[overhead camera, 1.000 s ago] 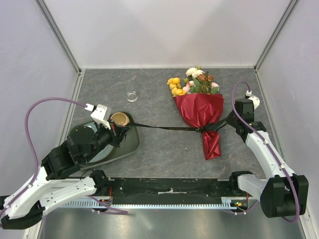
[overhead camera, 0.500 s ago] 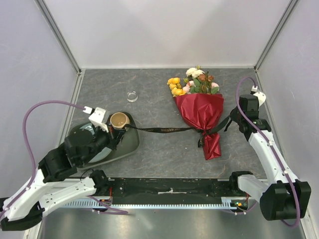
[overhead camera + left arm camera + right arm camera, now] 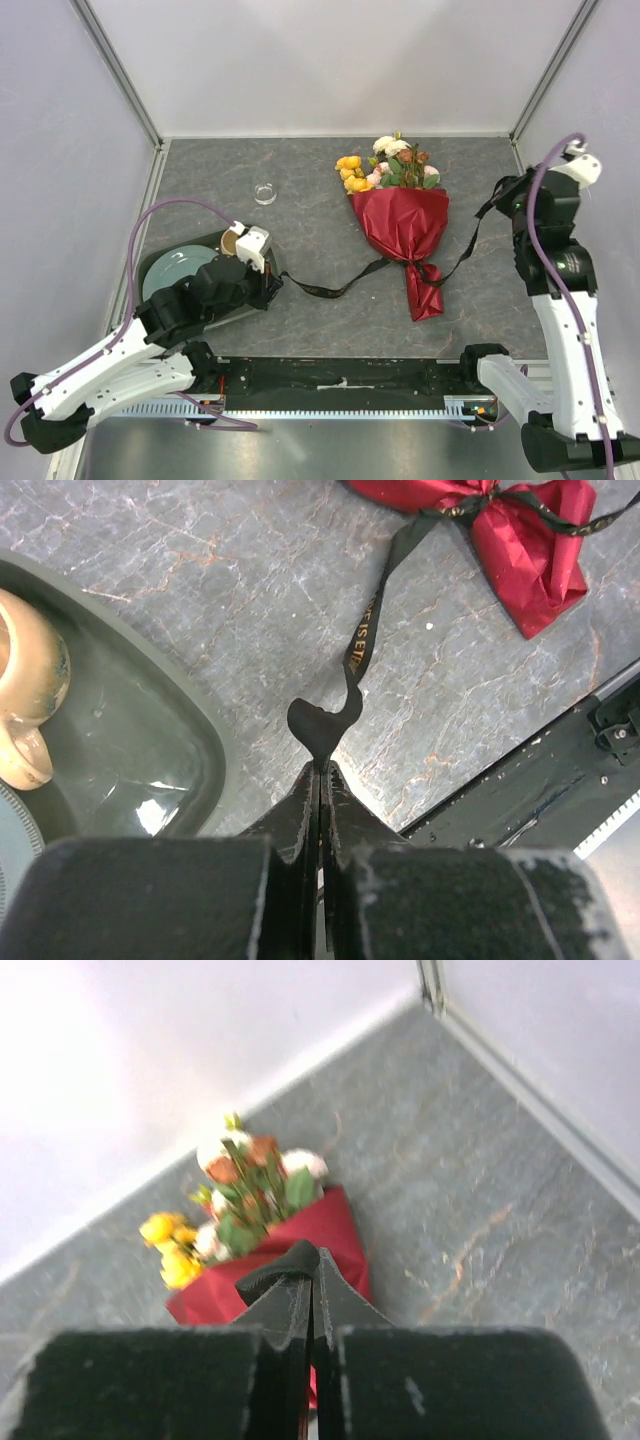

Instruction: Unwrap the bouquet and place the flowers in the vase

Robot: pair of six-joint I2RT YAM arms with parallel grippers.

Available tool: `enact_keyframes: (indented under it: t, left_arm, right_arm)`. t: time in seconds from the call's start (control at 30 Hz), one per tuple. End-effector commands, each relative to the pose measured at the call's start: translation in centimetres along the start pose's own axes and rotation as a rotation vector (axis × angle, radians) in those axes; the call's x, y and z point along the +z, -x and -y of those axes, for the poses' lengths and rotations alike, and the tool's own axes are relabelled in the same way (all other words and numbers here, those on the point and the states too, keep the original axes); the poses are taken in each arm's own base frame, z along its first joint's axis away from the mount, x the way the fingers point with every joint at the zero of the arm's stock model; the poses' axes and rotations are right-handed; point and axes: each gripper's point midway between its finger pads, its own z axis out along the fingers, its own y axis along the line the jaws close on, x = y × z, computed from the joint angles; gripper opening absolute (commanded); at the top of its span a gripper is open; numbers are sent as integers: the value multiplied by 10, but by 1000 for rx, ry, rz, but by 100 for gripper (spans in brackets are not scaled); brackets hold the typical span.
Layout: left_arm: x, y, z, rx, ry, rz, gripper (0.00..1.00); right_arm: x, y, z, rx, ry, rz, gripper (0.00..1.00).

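Setting: grey marbled table (image 3: pixel 330 170) boxed in by plain white walls.
Bouquet (image 3: pixel 412 245): lies on the table right of centre, flowers (image 3: pixel 390 160) toward the far wall, red paper (image 3: pixel 400 215) wrapped round the stems.
Ribbon (image 3: pixel 360 635): black with gold lettering, crosses the bouquet's neck; whether the knot is undone cannot be told.
Left gripper (image 3: pixel 320 768): pinched on the ribbon's left tail, beside the tray (image 3: pixel 150 710).
Right gripper (image 3: pixel 312 1260): clamped on the right tail, raised near the right wall.
Vase (image 3: pixel 265 192): clear, upright, empty, well apart from the bouquet.
Progress: early, by my judgement; the tie is being worked.
Remaining: ribbon off, paper opened, flowers into the vase.
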Motion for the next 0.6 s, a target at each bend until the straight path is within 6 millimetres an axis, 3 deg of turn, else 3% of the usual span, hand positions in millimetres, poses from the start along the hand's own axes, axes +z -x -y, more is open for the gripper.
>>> enact_keyframes:
  t: [0.0,0.1,0.23,0.33,0.57]
  left_arm:
    - [0,20,17,-45,-70,71,2]
    - [1,17,17,-42,-73,63,2]
    - [1,14,18,-46,-83,58,2]
    - [0,14,20,-40,-96,53,2]
    - [5,10,23,-31,-97,11,2]
  right_arm:
    - [-35,55,6,20,-43,150,0]
    - [-53,87,18,22,-111,248,0]
    - [-60,112,31,42,-210,344,0]
    - [-51,119,32,60,-248,372,0]
    - [8,112,24,58,-333,373,0]
